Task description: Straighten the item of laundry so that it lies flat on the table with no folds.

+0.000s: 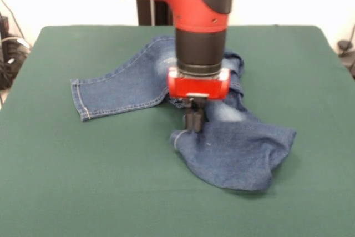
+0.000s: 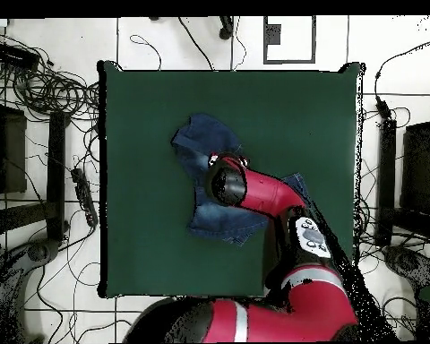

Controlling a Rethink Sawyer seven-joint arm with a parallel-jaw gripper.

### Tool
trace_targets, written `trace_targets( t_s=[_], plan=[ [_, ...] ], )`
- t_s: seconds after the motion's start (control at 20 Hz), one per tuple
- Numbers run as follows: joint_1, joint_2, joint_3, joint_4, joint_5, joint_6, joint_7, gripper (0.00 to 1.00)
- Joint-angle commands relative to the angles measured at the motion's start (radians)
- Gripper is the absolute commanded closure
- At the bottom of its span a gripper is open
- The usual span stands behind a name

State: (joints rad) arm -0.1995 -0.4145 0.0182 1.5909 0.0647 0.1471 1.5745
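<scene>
Nearest us the jeans (image 1: pixel 233 154) lie crumpled mid-table (image 1: pixel 55 192), gripper (image 1: pixel 193 121) closed pinching a folded leg edge, a grip we lose overhead beneath the arm (image 2: pixel 254 190).

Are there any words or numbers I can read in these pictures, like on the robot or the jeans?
No words or numbers can be read.
Arm: a white patch with dark marks, too blurred to read.
Jeans: no label shows.
Table: plain green cloth, no writing.

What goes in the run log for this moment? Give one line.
claw: shut, low on jeans | jeans: crumpled, one leg folded | table: green | task: unfinished
</scene>
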Motion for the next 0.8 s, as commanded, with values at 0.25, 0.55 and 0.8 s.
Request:
trace_targets(
  t_s=[0.25, 0.55, 0.8],
  plan=[
    [0.165, -0.067, 0.062, 0.006, 0.122, 0.216, 0.248, 1.0],
    [0.207, -0.06, 0.047, -0.021, 0.171, 0.232, 0.269, 1.0],
    [0.245, -0.013, 0.033, -0.073, 0.218, 0.215, 0.279, 1.0]
  ],
)
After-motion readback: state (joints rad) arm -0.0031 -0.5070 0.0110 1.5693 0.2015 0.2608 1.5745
